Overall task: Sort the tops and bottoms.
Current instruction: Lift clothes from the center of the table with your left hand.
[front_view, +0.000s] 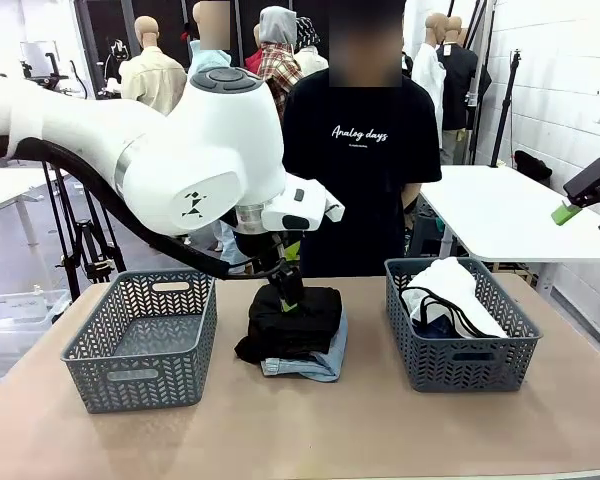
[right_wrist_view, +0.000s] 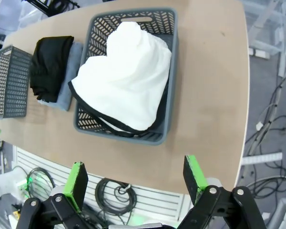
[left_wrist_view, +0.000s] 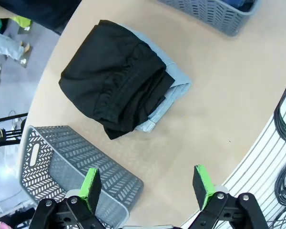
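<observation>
1. Looming closest to the front camera, the white left arm (front_view: 180,150) is reaching in from the left, and the left end effector (front_view: 288,288) is hanging over the middle of the desk (front_view: 310,430).
2. Its green pads (left_wrist_view: 90,183) are standing spread and released with nothing between them, and the wrist view is showing it raised clear of the clothes.
3. A pair of black bottoms (front_view: 295,318) is lying folded on the pale denim bottoms (front_view: 315,365), the two forming a pile on the desk between the left basket (front_view: 145,375) and the right basket (front_view: 470,365).
4. A white top (front_view: 450,290) with black edging is resting in the right basket, covering the dark blue denim (front_view: 438,325), which is peeking out beneath it.
5. Up at the right edge, the right end effector (front_view: 590,195) is hovering well above the desk, released and gripping nothing, looking down on the right basket.
6. A person (front_view: 365,150) in a printed black T-shirt is standing at the far side, behind the pile.
</observation>
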Available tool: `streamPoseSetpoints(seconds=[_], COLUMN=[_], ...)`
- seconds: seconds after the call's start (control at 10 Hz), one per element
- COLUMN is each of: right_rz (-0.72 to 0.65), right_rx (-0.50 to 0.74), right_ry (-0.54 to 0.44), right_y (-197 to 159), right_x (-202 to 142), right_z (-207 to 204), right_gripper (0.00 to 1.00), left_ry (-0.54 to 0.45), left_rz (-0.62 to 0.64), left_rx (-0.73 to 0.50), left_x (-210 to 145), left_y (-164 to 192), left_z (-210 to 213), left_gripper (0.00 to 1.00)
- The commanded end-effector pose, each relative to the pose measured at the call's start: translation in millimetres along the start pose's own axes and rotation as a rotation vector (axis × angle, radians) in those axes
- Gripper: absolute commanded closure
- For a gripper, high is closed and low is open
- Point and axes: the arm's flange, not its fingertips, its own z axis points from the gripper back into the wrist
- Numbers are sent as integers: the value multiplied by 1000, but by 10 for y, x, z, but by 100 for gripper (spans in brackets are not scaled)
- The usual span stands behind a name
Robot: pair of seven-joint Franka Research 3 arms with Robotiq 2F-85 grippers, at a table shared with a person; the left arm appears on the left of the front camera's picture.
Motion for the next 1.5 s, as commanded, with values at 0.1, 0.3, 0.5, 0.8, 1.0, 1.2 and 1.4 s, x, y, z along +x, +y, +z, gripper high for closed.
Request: streamPoseSetpoints(seconds=[0.1, 0.3, 0.5, 0.8, 1.0, 1.2, 1.4], right_rz=[-2, -2, -2, -2, -2, -2, -2], right_rx=[16, 16, 16, 16, 16, 16, 16], right_ry=[-3, -3, -3, -3, -3, -3, -3], right_y=[-4, -4, -4, -4, -4, -4, -4], right_x=[16, 16, 16, 16, 16, 16, 16], right_z=[-19, -19, -19, -19, -19, -19, -19], right_gripper=[0, 0, 0, 0, 0, 0, 0], left_ry=[0, 39, 93, 206, 206, 197, 199], left_rz=[0, 144, 338, 547, 652, 723, 815], left_rx=[0, 8, 96, 163, 177, 115, -70], left_x=[0, 132, 380, 680, 906, 1061, 1034], left_y=[0, 53, 114, 118, 132, 260, 394], left_z=[0, -51, -509, -1064, -1335, -1487, -1591], left_gripper=[0, 0, 0, 0, 0, 0, 0])
